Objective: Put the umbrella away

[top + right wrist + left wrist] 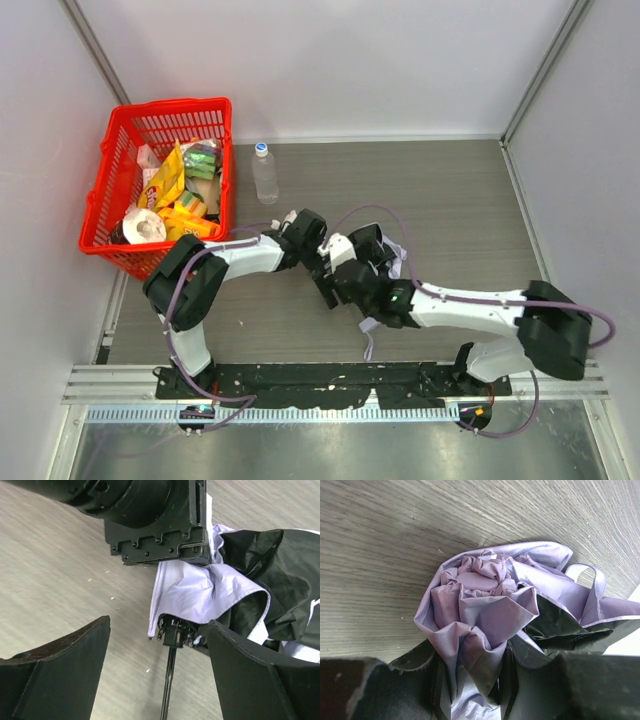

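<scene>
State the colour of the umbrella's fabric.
The umbrella is pale lavender outside with a black lining inside; the left wrist view shows it best.

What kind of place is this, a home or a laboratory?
Likely a robot test cell, not a home: plain white walls box in a table, and a black mounting rail lies along its near edge.

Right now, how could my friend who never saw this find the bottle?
Look at the red basket in the table's far left corner. Just right of it is the bottle, all alone. It is clear with a blue cap, unlike the colourful packets in the basket.
</scene>
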### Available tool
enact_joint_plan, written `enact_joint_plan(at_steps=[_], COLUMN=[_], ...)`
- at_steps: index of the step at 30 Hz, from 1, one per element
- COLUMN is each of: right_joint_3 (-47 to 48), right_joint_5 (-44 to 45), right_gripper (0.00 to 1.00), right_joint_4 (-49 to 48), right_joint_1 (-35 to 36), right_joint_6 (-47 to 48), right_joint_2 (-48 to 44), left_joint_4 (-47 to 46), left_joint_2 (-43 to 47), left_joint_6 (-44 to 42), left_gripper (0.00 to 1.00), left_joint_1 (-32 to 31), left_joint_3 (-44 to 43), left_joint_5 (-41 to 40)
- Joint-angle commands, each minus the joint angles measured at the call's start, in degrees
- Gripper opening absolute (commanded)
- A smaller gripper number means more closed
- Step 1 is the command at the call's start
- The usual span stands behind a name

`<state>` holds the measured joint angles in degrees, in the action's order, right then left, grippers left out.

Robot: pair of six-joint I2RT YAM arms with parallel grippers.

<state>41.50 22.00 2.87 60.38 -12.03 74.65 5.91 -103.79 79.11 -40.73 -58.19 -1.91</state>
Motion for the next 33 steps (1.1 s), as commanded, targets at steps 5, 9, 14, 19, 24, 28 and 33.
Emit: enact_joint_plan(at_steps=[5, 9, 14, 19, 24, 28, 33], right_joint_3=[-0.27, 1.04, 6.3, 6.76, 2.37, -1.5, -9.31], right_joint_5=[24.4, 30.55, 37.93, 38.66, 32.85, 24.44, 10.28], right_gripper=[0.85, 0.86, 0.84, 0.56, 0.05, 0.01, 0.01], right_joint_4=[-17.53, -19.22, -15.39, -10.79, -9.29, -10.34, -17.53], right_joint_1=[4.66, 4.84, 4.83, 3.61, 2.46, 0.71, -3.6], right_joint_6=[8.42, 8.78, 7.04, 0.09, -6.51, -9.32, -9.24], right_joint_2=[14.01, 20.51, 28.26, 32.31, 31.61, 29.07, 22.13], left_joint_4=[14.3, 15.79, 16.67, 15.62, 13.16, 9.66, -3.69], left_joint_2=[-0.01, 0.17, -0.19, -0.28, -0.1, -0.1, 2.44], left_joint_6=[1.31, 1.92, 2.89, 3.33, 2.81, 0.52, -4.13], left_gripper=[0.0, 0.0, 0.0, 0.0, 0.0, 0.0, 0.37], left_joint_1=[0.3, 0.3, 0.04, -0.49, -0.49, -0.49, -0.49], left_joint_3=[-1.04, -1.83, -2.36, -2.01, -0.61, 0.44, 6.06], left_joint_5=[-2.39, -2.83, -2.48, -2.22, -2.48, -2.31, -2.04])
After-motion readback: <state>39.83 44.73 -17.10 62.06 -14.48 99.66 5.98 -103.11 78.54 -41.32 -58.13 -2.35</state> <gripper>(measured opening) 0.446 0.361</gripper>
